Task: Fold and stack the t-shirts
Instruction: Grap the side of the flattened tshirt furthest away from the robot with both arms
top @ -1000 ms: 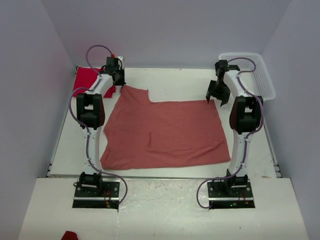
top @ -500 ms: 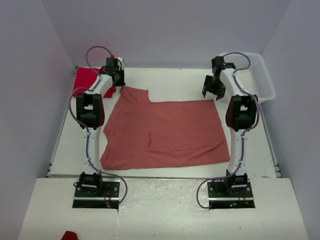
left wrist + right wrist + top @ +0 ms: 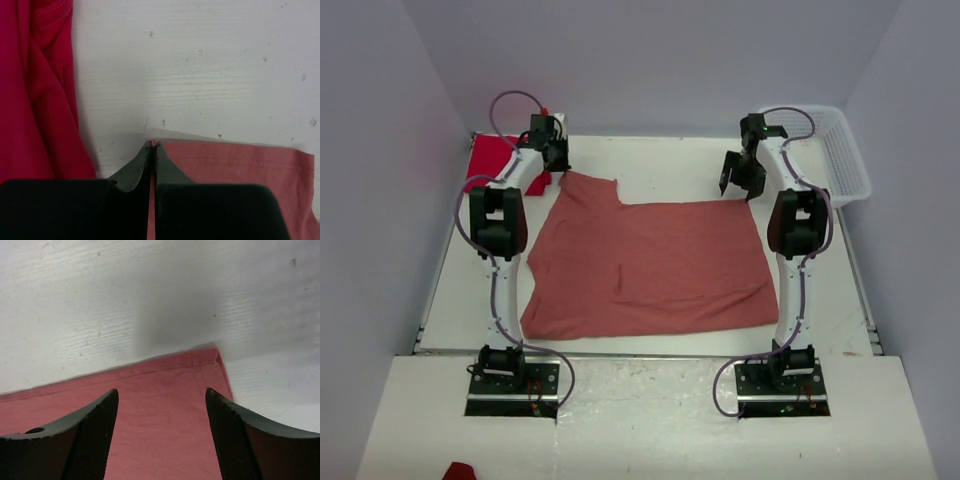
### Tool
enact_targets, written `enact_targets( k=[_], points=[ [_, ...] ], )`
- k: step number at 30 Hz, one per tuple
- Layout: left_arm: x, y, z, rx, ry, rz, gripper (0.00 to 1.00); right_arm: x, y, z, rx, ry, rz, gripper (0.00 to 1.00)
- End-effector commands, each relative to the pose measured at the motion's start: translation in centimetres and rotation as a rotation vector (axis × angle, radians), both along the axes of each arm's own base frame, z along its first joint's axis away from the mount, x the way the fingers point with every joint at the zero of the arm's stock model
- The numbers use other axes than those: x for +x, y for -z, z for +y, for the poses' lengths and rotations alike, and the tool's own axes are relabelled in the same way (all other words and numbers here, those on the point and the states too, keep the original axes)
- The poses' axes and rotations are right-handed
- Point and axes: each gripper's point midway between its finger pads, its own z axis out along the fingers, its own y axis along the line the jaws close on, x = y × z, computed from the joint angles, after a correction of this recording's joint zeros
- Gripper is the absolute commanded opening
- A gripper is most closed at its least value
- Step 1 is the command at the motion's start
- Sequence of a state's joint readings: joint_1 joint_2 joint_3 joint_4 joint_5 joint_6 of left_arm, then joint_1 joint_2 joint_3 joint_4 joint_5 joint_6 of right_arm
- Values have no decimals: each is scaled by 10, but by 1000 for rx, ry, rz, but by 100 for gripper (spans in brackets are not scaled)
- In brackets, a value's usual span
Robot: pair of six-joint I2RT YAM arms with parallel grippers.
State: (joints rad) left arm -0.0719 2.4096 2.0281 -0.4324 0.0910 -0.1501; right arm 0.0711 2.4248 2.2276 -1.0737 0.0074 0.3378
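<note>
T-shirts, two: red tee [image 3: 490,158], pink tee [image 3: 650,265] (left gripper [image 3: 152,145] pinching it); right gripper [image 3: 161,390] spread.

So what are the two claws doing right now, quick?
Left gripper: closed, pinching a corner of the pink t-shirt.
Right gripper: open, holding nothing, over another corner.

Robot lab cell — plain partition walls [image 3: 650,60], white table [image 3: 660,160].
</note>
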Motion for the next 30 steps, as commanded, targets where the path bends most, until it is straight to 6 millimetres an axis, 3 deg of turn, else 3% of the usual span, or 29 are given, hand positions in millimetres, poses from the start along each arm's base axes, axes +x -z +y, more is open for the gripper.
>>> enact_targets(
  k=[1,6,14,15,19,24,26,27,30],
  points=[
    [11,-59,6,-16,-13,-127,0,3,-5,7,35,17,5,72],
    [11,-70,5,-22,-10,-145,0,2,-6,11,59,69,23,83],
    [11,-72,2,-29,4,-154,0,10,-9,-7,-25,158,-25,86],
    [10,-72,1,-33,8,-152,0,3,-2,-9,-43,185,18,86],
    [10,-68,-3,-54,18,-150,0,1,-9,2,15,216,36,87],
    [10,-66,-4,-55,18,-149,0,-2,-6,-4,-8,257,11,85],
    [10,-67,-3,-59,14,-152,0,-5,-15,2,-9,221,-22,84],
    [9,-66,-3,-58,11,-152,0,7,-21,5,-12,178,-93,84],
    [9,-62,-4,-65,12,-144,0,16,-50,23,-62,84,-230,84]
  ],
)
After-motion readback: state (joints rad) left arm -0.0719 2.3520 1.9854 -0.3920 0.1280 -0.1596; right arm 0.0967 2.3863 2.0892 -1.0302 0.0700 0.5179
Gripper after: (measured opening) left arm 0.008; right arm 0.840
